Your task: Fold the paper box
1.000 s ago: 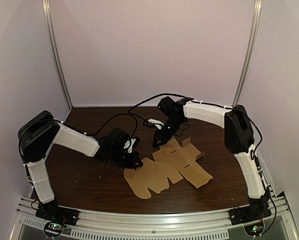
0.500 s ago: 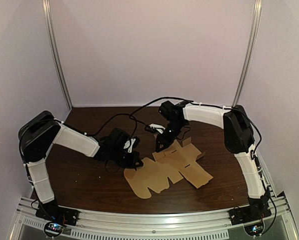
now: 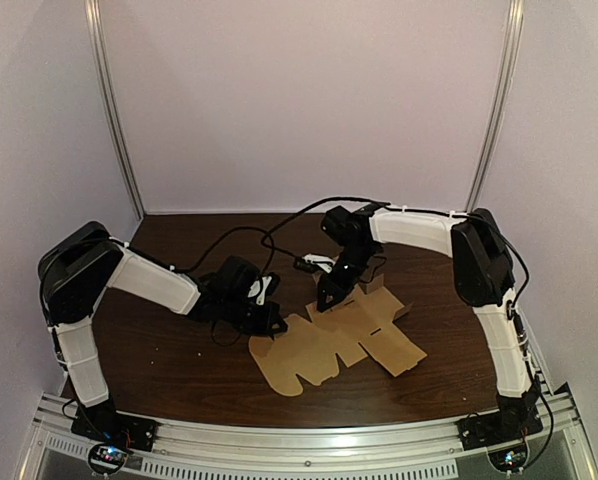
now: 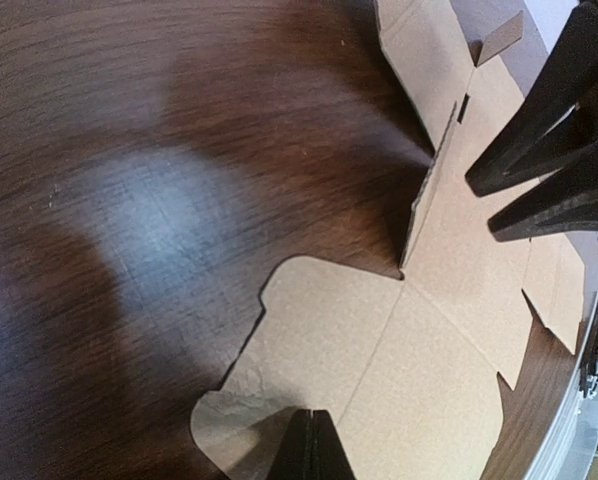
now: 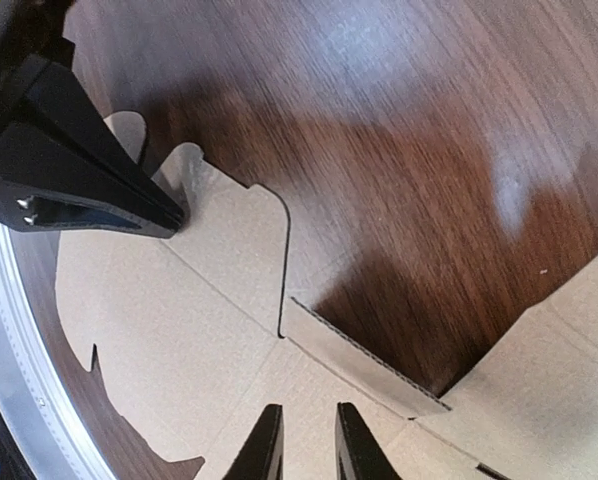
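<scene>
Left arm [image 3: 149, 280] is reaching low toward centre, left gripper [image 3: 270, 322] lying near-level, fingers [image 4: 309, 450] pressing together. Right arm [image 3: 419, 228] is arching over, right gripper [image 3: 326, 300] pointing down, its fingertips [image 5: 264, 450] sitting slightly apart.

Brown cardboard box blank [image 3: 334, 340] unfolded, mostly flat on table centre-right; far flaps slightly raised.

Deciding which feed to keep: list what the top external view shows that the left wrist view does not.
Only the top external view shows the whole outline of the cardboard blank, and the left arm and right arm back to their bases. Only the left wrist view shows the crumpled corner flap by the left gripper, and a side flap lifted on edge. Both show the right gripper over the blank.
</scene>
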You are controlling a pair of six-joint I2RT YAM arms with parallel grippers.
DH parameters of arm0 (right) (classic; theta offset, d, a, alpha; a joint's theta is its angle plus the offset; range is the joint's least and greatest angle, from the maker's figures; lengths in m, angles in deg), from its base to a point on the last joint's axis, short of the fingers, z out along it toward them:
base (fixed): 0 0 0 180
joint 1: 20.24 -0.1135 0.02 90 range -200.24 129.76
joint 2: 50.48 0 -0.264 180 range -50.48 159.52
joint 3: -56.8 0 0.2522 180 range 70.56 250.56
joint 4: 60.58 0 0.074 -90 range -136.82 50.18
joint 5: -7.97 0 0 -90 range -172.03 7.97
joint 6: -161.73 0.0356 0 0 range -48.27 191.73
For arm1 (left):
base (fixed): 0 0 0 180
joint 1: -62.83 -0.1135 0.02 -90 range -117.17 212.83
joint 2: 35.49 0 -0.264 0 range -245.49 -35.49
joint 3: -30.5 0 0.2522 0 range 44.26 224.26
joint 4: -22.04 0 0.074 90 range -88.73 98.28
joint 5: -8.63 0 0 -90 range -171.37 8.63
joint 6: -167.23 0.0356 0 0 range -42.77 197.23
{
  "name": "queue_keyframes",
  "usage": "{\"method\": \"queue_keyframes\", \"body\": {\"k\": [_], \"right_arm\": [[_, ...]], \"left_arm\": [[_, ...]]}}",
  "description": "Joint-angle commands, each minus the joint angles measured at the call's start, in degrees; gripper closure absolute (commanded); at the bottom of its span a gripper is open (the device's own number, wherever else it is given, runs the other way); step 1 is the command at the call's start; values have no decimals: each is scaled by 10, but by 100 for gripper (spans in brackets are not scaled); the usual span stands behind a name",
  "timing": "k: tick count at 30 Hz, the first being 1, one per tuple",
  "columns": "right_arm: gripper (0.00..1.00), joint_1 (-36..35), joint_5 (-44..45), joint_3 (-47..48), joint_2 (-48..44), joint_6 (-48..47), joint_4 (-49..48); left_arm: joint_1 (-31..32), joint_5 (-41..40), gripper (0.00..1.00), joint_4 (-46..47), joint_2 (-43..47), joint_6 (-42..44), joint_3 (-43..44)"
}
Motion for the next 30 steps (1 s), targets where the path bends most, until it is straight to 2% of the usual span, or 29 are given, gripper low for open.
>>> {"method": "queue_keyframes", "body": {"k": [1,10,17,23,30], "right_arm": [[80,-2,27,26,-40,-13,-15],[81,-1,78,95,33,16,-40],[83,-1,77,91,52,1,-20],[85,-1,55,63,25,-13,1],[85,-2,17,-34,-49,-18,-22]], "left_arm": [[2,-25,100,-36,-30,-3,-13],[2,-20,100,-27,-23,-14,-21],[2,-27,100,-22,-17,-21,-21],[2,-32,100,-21,-19,-23,-19],[2,-35,100,-23,-19,-26,-20]]}}
